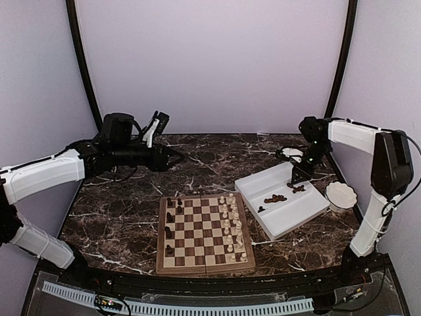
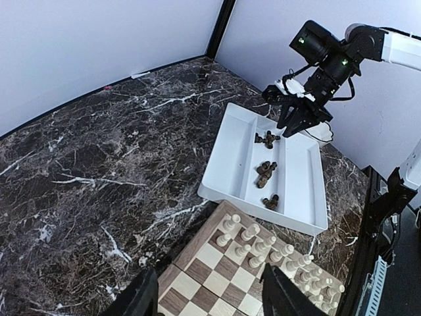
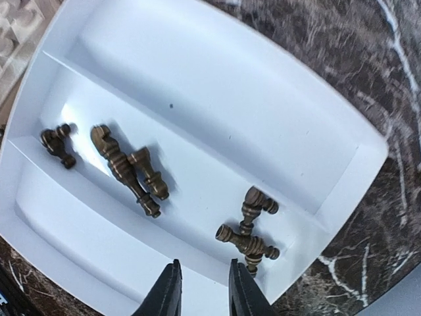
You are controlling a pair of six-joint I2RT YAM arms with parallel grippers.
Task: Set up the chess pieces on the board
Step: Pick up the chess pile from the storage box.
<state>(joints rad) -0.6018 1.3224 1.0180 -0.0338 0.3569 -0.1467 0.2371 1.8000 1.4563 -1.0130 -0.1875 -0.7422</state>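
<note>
The board (image 1: 204,268) lies at the table's front centre. Several dark chess pieces (image 1: 169,232) stand in its left columns, and cream pieces fill the right columns. More dark chess pieces (image 3: 250,230) lie loose in the white divided tray (image 3: 197,85) in small clusters (image 2: 266,172). My right gripper (image 3: 204,293) hovers low over the tray's far end, just beside a crossed cluster. Its jaws stand a narrow gap apart with nothing between them. My left gripper (image 2: 210,299) hangs high over the table left of the board's far corner (image 2: 197,242), open and empty.
The tray (image 1: 299,210) sits right of the board, angled. A small white bowl (image 1: 341,195) stands at the far right, by the right arm's base. Dark marble table (image 1: 125,210) spreads left of and behind the board. Curved walls close in the back.
</note>
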